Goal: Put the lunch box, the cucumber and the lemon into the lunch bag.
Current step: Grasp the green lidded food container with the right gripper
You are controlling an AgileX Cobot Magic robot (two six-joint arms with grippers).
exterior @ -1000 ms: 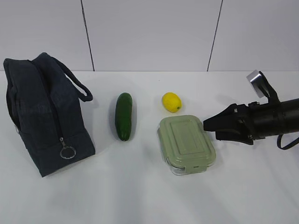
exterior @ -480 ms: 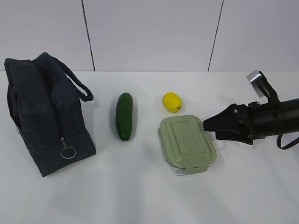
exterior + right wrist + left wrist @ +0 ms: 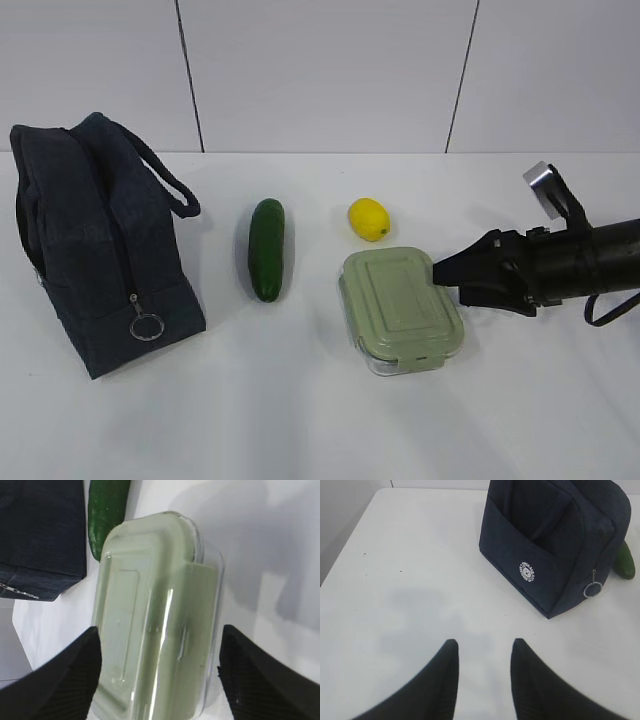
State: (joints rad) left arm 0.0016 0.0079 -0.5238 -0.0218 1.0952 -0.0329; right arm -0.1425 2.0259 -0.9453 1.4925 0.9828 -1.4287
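On the white worktop (image 3: pixel 300 420) there were four task items, one of each. Farthest left stood the single lunch bag (image 3: pixel 95 250), dark navy, upright, with two loop handles and one metal ring pull (image 3: pixel 145 326) hanging at its near end; its top zipper appeared closed, though the angle left that uncertain. The left claw (image 3: pixel 482 680) hovered over bare worktop short of the bag, its two fingers parted by a moderate gap and gripping nothing. To the right of the bag, well apart from it, lay the one cucumber (image 3: pixel 267 249), lengthwise toward the camera. Next came the one lemon (image 3: pixel 368 219), lying near the far edge of the one lunch box (image 3: pixel 400 309), which sat flat with its sage-green lid on. At the right, the right claw (image 3: pixel 157 675) reached in low with its fingers spread wide, one on either side of the lunch box's end, not closed on it.
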